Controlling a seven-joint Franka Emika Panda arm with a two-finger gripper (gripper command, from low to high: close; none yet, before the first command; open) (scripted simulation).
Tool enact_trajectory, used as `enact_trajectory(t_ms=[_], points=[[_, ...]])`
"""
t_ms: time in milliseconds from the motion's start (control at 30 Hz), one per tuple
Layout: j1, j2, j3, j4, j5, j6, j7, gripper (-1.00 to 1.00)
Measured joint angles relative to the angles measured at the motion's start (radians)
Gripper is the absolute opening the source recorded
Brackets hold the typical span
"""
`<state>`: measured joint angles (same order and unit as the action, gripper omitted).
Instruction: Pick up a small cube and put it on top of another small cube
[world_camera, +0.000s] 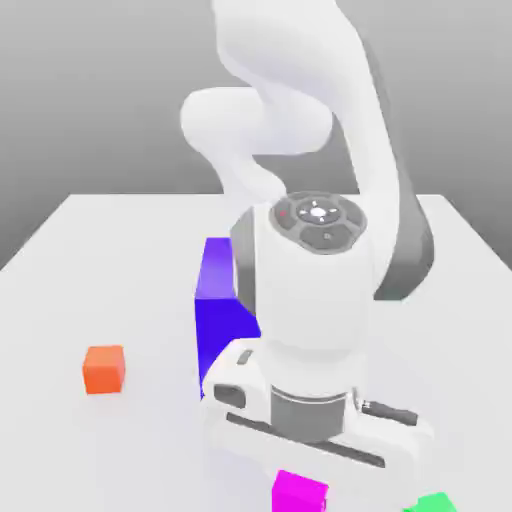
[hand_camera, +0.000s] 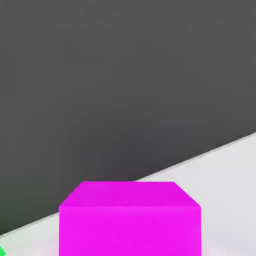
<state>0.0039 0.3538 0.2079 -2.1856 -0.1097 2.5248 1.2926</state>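
A plain white table (world_camera: 60, 250) stands before a bare grey backdrop; the white arm leans low over the table's near edge; its tool (world_camera: 305, 480) is around the small magenta-pink cube (world_camera: 299, 493), whether gripping it I cannot tell; a small green cube (world_camera: 432, 503) lies near on the exterior view's right; a big blue-purple block (world_camera: 218, 310) stands behind the arm; a small orange cube (world_camera: 104, 368) sits well apart on the exterior view's left.
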Motion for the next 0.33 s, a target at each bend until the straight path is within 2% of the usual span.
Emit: enact_trajectory(t_ms=[100, 200, 233, 333], points=[[0.064, 0.007, 0.041, 0.021, -0.032, -0.014, -0.004, -1.0], [0.099, 0.099, 0.017, 0.032, -0.075, 0.066, 0.021, -1.0], [0.105, 0.117, 0.011, 0.033, -0.082, 0.082, 0.025, 1.0], [0.105, 0.117, 0.011, 0.033, -0.082, 0.082, 0.025, 1.0]])
